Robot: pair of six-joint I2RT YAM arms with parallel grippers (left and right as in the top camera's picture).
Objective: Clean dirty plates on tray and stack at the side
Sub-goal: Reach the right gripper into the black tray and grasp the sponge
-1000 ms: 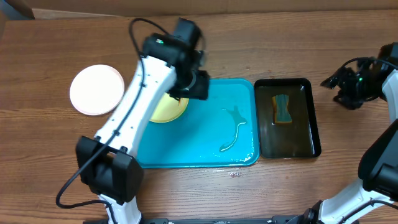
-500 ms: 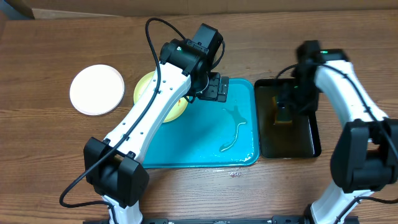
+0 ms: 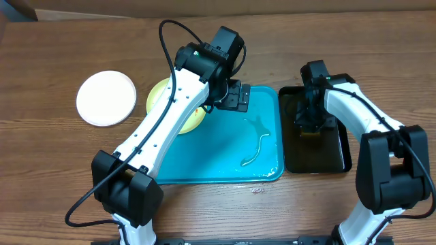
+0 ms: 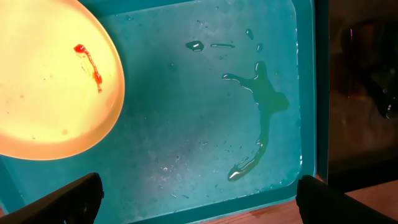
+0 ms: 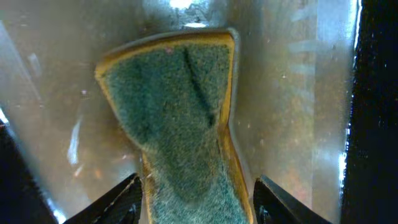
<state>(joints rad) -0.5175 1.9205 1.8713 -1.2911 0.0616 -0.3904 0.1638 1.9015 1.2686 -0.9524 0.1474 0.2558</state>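
- The white plate lies on the bench, left of the tray and apart from it. It looks clean, so I judge it done and set aside.
- The yellow plate lies at the left end of the turquoise tray, partly under the left arm. It bears a red smear, so it is not yet cleaned.
- The left tool hangs released over the tray, its fingers wide apart and nothing between them.
- A puddle lies on the tray floor towards its right end.
- In the black tray, the right tool straddles the narrow waist of the sponge. Whether it is clenched on the sponge I cannot tell.
- Step in hand, as I judge it: fetching the sponge. Next, the right tool must clench on it, lift it and carry it left to the smear, and the left tool may need to steady the plate.
- Against a second ago, the left tool has moved right, off the plate and over the tray, and more of the plate shows.
- The right arm, then out by the bench's right edge, has come in and down onto the sponge.
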